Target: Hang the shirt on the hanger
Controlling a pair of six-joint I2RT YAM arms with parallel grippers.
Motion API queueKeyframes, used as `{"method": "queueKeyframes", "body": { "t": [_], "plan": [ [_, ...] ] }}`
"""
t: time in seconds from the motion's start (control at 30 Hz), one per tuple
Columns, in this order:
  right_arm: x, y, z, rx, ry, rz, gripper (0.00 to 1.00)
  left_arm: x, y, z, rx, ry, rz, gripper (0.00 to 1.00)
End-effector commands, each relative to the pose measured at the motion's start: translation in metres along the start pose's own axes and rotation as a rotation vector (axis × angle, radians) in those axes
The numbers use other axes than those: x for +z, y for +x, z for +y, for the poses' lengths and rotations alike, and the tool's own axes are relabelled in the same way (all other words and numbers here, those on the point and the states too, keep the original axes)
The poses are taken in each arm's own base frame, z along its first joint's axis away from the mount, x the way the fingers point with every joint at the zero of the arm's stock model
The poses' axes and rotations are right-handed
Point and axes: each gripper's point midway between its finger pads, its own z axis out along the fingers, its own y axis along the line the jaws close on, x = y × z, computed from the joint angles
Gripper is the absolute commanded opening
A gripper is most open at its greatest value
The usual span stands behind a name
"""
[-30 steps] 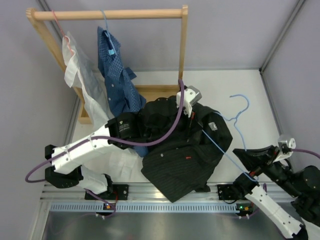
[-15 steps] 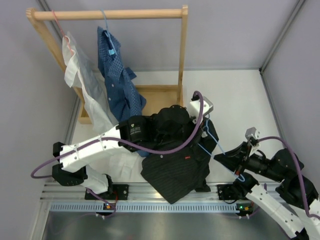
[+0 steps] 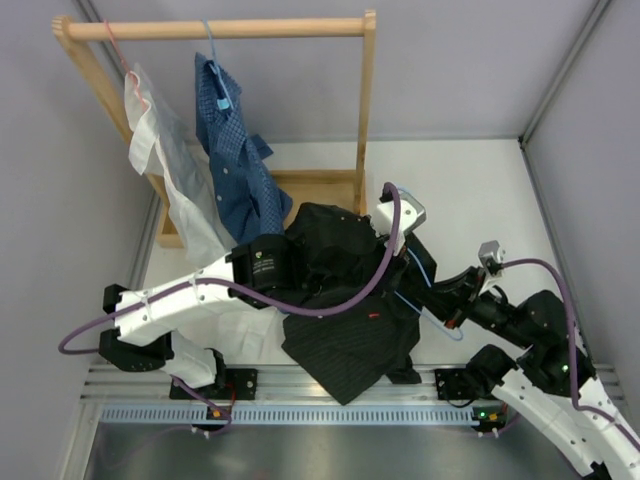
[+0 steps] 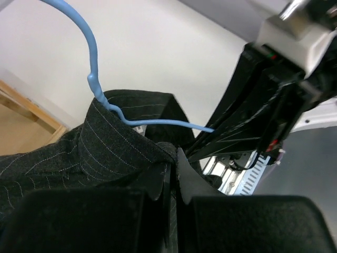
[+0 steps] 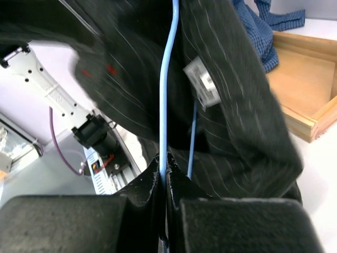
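The black pinstriped shirt [image 3: 345, 290] hangs bunched at the table's middle, lifted by my left gripper [image 3: 405, 232], which is shut on its collar [image 4: 126, 153]. The light-blue wire hanger [image 3: 425, 275] runs partly inside the shirt; its hook [image 4: 89, 47] sticks out above the collar in the left wrist view. My right gripper [image 3: 447, 312] is shut on the hanger's wire [image 5: 167, 105], close to the shirt's right side. The white neck label [image 5: 202, 80] shows beside the wire in the right wrist view.
A wooden rack [image 3: 215, 30] stands at the back left with a white shirt [image 3: 165, 170] on a pink hanger and a blue checked shirt [image 3: 235, 160] on a blue hanger. The rack's wooden base [image 3: 320, 185] lies behind the black shirt.
My right gripper has carried the hanger left and into the shirt; the hook that was out over the table now sits at the collar. My left gripper has held the collar nearly in place.
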Motion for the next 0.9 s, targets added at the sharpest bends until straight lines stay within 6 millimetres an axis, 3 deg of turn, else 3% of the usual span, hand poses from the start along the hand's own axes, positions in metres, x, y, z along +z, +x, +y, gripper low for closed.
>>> {"method": "queueKeyframes", "body": {
  "t": [0.0,0.2,0.4,0.53,0.6,0.63,0.77,0.87],
  "plan": [
    [0.001,-0.04,0.014,-0.012,-0.064,-0.206,0.0,-0.018,-0.042,-0.022,-0.039,0.098,-0.107,0.0],
    [-0.015,-0.056,0.018,-0.017,-0.063,-0.32,0.0,-0.013,-0.034,-0.051,0.04,0.256,-0.059,0.0],
    [-0.023,-0.061,0.025,-0.004,-0.104,-0.373,0.0,-0.006,-0.03,-0.029,0.083,0.137,-0.061,0.0],
    [-0.026,-0.06,0.026,0.007,-0.129,-0.421,0.0,-0.011,-0.038,-0.035,0.106,0.175,-0.08,0.01],
    [-0.027,-0.06,0.027,0.005,-0.136,-0.436,0.0,-0.014,-0.041,-0.036,0.114,0.189,-0.089,0.1],
    [-0.029,-0.062,0.028,0.0,-0.141,-0.448,0.0,-0.015,-0.042,-0.036,0.127,0.19,-0.09,0.22],
    [-0.039,-0.07,0.03,-0.013,-0.142,-0.5,0.0,-0.031,-0.051,-0.024,0.203,0.163,-0.129,0.45],
    [-0.038,-0.069,0.025,-0.006,-0.107,-0.486,0.0,-0.044,-0.071,0.025,0.264,-0.087,-0.189,0.6]
  ]
}}
